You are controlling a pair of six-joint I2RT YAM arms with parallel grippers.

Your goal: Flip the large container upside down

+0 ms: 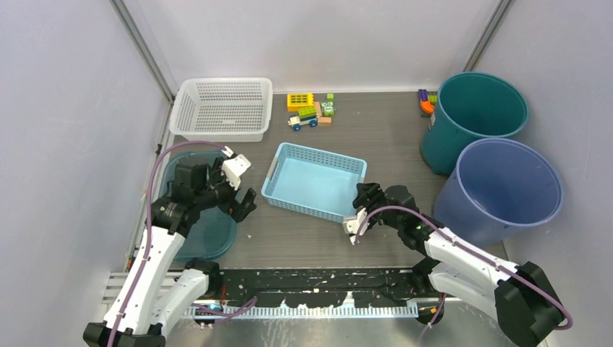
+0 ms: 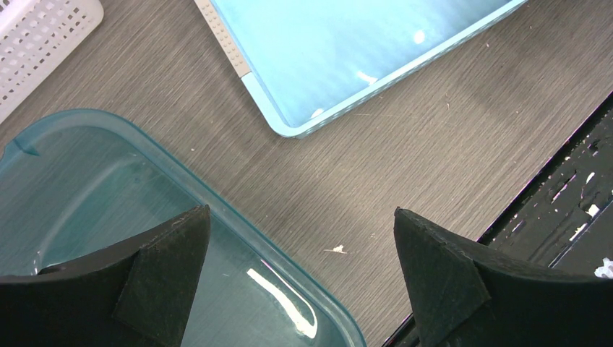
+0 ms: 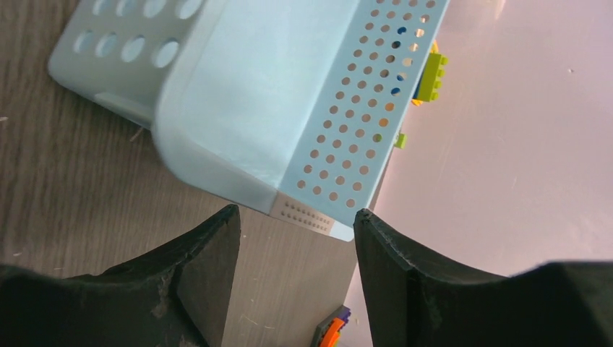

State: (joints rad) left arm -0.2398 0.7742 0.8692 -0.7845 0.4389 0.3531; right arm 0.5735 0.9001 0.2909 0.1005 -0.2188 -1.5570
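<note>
We find the right gripper (image 1: 359, 215), jaws apart, just before the near corner of the basket (image 1: 311, 184); the left gripper (image 1: 242, 186), also apart, is farther.

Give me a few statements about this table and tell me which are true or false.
The blue basket is empty. True.
The left gripper holds the white basket. False: it is open, over the teal tub's edge.
A teal bucket and a blue bucket stand at the right. True.
The toy blocks lie in the white basket. False: they lie on the table beside it.
The right gripper is at a corner of the blue basket. True.
</note>
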